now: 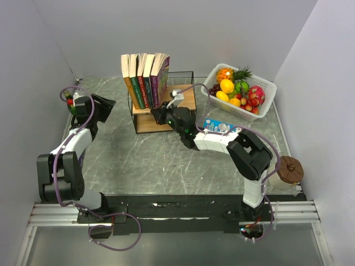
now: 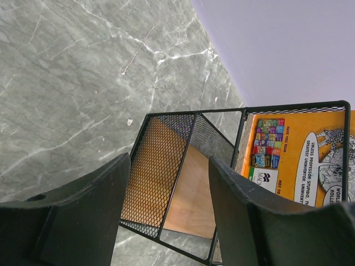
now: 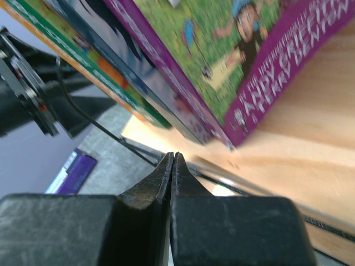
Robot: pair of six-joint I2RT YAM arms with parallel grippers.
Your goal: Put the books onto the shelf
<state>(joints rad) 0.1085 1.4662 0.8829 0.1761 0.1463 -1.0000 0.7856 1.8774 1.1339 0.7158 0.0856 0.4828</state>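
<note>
A: Books (image 1: 145, 77)?
B: Upright in a row on the shelf (image 1: 145, 123), top board, upper centre of the overhead view.
A: Grippers?
B: Right gripper (image 1: 159, 115) clenched on nothing, tips just beside the shelf's wire edge, near the purple book (image 3: 233, 72). Left gripper (image 1: 107, 104) spread, empty, left of the shelf, not touching.

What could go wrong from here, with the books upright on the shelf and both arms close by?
The books stand on the shelf unbraced; the purple book at the end appears to lean, so a nudge might topple the row.
The right gripper, fingers shut, sits at the shelf's front edge and might snag its wire.
The left gripper, open and empty, faces the shelf's mesh end and might bump it.
</note>
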